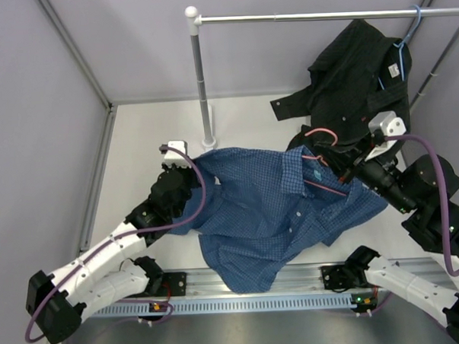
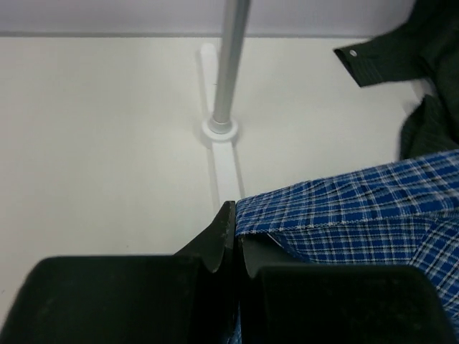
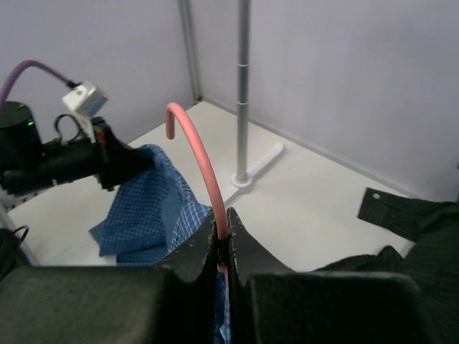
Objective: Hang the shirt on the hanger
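Blue checked shirt [image 1: 269, 216]: draped at desk [image 1: 137, 153] centre. Left claw [image 2: 234, 215]: closed on fabric edge, 9 o'clock. Right claw [image 3: 224, 222]: clamped on pink wire hanger [image 3: 204, 161] under hook, 2 o'clock of shirt. Recommended: keep fabric taut, ease hanger arm toward shoulder, avoid snagging collar.

text: none legible | labels: white one in black shirt's collar | brands: none | numbers: none

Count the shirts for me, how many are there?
2. The blue checked shirt is spread over the table; a black shirt hangs from the rail at the back right. None seems hidden.
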You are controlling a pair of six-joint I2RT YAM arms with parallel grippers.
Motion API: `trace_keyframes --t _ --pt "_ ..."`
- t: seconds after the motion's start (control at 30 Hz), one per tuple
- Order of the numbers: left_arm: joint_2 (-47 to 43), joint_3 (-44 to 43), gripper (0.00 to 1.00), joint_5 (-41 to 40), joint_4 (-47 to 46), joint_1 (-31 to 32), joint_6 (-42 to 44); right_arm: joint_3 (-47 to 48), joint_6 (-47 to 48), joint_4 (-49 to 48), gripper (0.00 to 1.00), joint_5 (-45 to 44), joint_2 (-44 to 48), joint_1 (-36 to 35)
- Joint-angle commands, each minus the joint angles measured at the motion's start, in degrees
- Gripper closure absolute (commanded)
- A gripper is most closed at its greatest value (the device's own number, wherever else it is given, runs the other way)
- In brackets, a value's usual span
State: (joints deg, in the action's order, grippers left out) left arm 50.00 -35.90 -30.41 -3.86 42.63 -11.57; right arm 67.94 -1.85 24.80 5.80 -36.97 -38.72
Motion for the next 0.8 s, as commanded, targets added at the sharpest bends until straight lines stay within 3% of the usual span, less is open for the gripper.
trace_keyframes --t 0.0,0.1,0.23,0.3,0.37,0.4,0.43,0.47,0.63,0.77 --pt "1.77 -4.0 1.0 -14.85 5.33 -1.58 -7.13 1.59 -1.23 -3.79 1.0 -14.46 3.39 0.22" --pt "1.07 -2.25 1.0 -11.61 4.05 -2.29 -8.03 0.79 -1.4 -4.93 1.0 -16.44 4.45 0.22" --pt "-0.69 0.74 1.0 3.48 -3.78 -2.29 -5.48 0.79 -1.67 -5.11 1.0 -15.12 3.93 0.14" --pt "-0.52 0.22 1.0 6.75 -4.05 -2.29 -4.69 0.53 -1.76 -5.46 1.0 -15.38 3.66 0.22" --pt "-0.43 -0.75 0.66 16.32 -3.88 -2.29 -0.67 0.61 -1.58 -5.37 1.0 -13.29 3.49 0.22" --pt "-0.6 -1.45 0.41 18.96 -3.53 -2.29 0.4 0.7 -1.32 -5.29 1.0 -12.32 3.31 0.22" --pt "-1.04 -3.28 0.08 21.16 -2.22 -2.2 1.54 0.7 -0.8 -5.2 1.0 -11.7 3.31 0.22" --pt "-2.43 -4.34 0.02 24.14 -1.68 -2.2 3.64 0.7 -0.62 -5.02 1.0 -11.34 3.22 0.22" --pt "-6.32 -12.07 0.02 38.29 -0.54 -2.2 10.42 0.18 0.53 -2.91 1.0 -8.27 3.39 0.22" --pt "2.19 -29.69 0.02 55.42 10.57 -2.2 17.43 -1.41 0.96 -2.3 1.0 -3.71 3.92 0.14"
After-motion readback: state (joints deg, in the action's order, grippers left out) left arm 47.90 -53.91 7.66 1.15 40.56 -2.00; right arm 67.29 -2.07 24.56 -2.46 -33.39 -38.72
